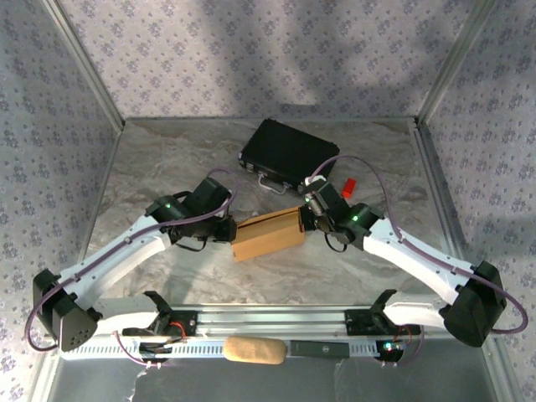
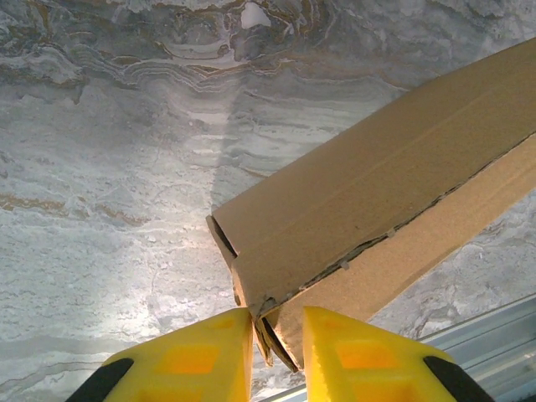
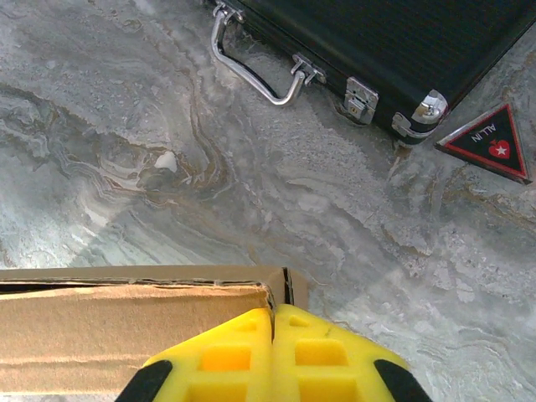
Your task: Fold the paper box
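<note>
Top view: the box (image 1: pixel 268 234), closed up into a shallow tan carton, lies near the middle of the table (image 1: pixel 167 167), its long axis running from 8 to 2 o'clock, with the case (image 1: pixel 289 153) close by at its 12 o'clock. The left gripper (image 1: pixel 228 231) meets the box's 9 o'clock end and the right gripper (image 1: pixel 308 219) its 3 o'clock end. Left wrist view: the left gripper (image 2: pixel 277 347) is narrow, nipping the end flap of the box (image 2: pixel 360 209), whose side seam gapes slightly. Right wrist view: the right gripper (image 3: pixel 274 356) has its fingers drawn together at the corner of the box (image 3: pixel 109 327); whether cardboard lies between them cannot be told. Risks, as judged: opposing pulls from the two ends could tear or crease the thin flap; an uneven push could spring the gaping seam open or skew the box; a slipped right-hand hold would let the box swing about the left pinch, towards the case (image 3: pixel 402 42).
</note>
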